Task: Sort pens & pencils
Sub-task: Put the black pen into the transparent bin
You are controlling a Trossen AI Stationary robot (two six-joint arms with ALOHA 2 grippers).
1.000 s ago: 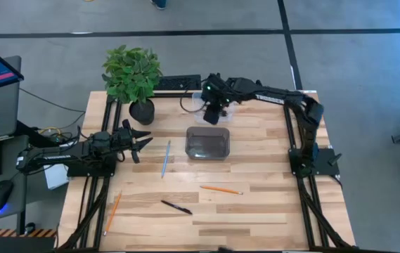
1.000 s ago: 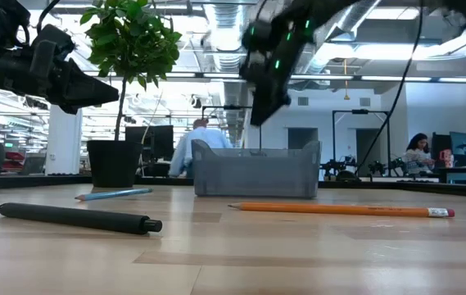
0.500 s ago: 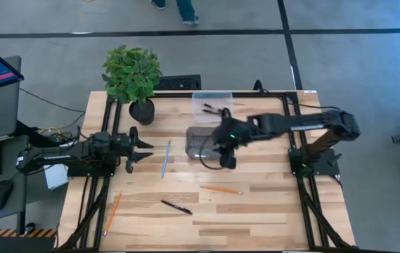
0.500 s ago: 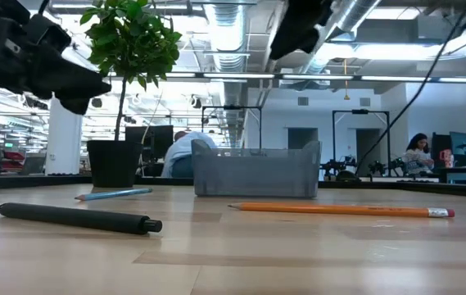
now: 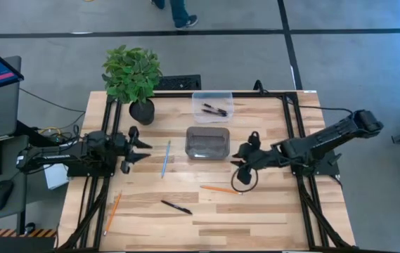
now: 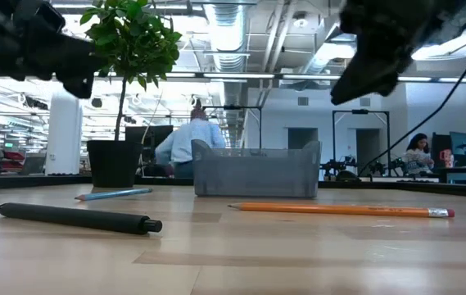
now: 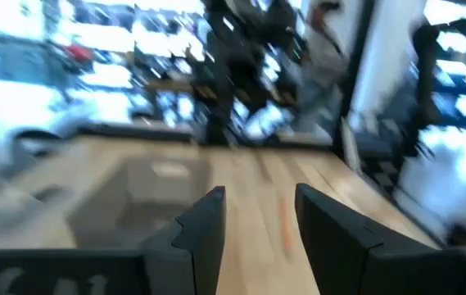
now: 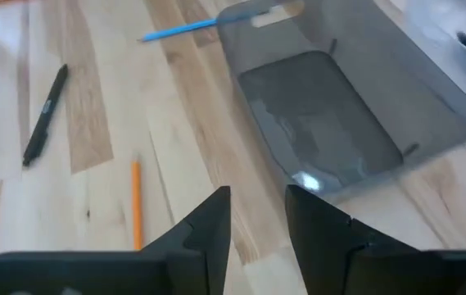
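In the high view, one black pen (image 5: 176,206) lies near the table's near edge, and two more pens (image 5: 214,109) lie in the clear bin (image 5: 212,96) at the far edge. An orange pencil (image 5: 221,189) lies just on the near side of my right gripper (image 5: 240,153). The gripper is open and hovers beside the grey bin (image 5: 208,143). The light blue pencil (image 5: 166,157) lies in front of my open left gripper (image 5: 145,146). A second orange pencil (image 5: 113,212) lies at the near left. The right wrist view shows the orange pencil (image 8: 137,205), the pen (image 8: 44,115) and the grey bin (image 8: 355,115).
A potted plant (image 5: 133,77) stands at the far left corner. A dark cable loop (image 5: 243,179) hangs below the right arm, over the orange pencil's end. People move about in the room beyond the table (image 6: 187,143). Bare wood lies along the near right of the table (image 5: 277,218).
My right gripper has swung from above the clear bin at the far edge, over the grey bin, toward the near right. It now hovers between the grey bin and the orange pencil. The clear bin, hidden under it before, now shows two pens inside.
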